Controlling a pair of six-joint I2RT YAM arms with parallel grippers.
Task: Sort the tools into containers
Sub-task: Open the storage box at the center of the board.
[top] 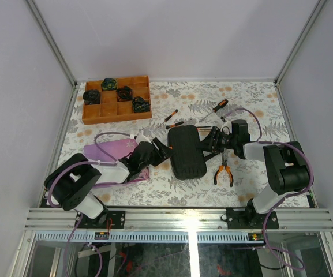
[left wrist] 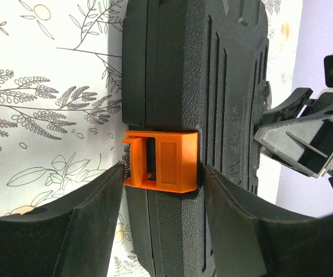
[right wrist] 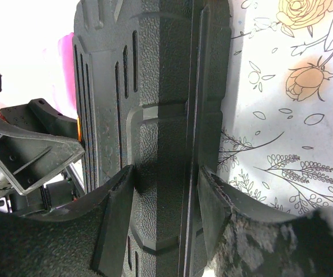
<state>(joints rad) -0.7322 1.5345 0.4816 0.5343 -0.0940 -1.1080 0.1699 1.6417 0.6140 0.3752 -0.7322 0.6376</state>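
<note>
The closed black tool case (top: 186,153) lies flat in the middle of the table. My left gripper (top: 165,151) reaches its left edge. In the left wrist view my left gripper (left wrist: 163,173) is closing on the case (left wrist: 178,69), its fingers beside the orange latch (left wrist: 166,161). My right gripper (top: 209,141) meets the opposite edge. In the right wrist view my right gripper (right wrist: 166,173) is shut on the case (right wrist: 154,75). Orange-handled pliers (top: 223,172) lie right of the case. Screwdrivers (top: 171,115) (top: 174,124) (top: 217,107) lie behind it.
A brown wooden compartment tray (top: 117,99) holding dark rolled items stands at the back left. A pink flat object (top: 111,151) lies under my left arm. Grey walls and a metal frame close in the floral tablecloth (top: 258,104) on three sides.
</note>
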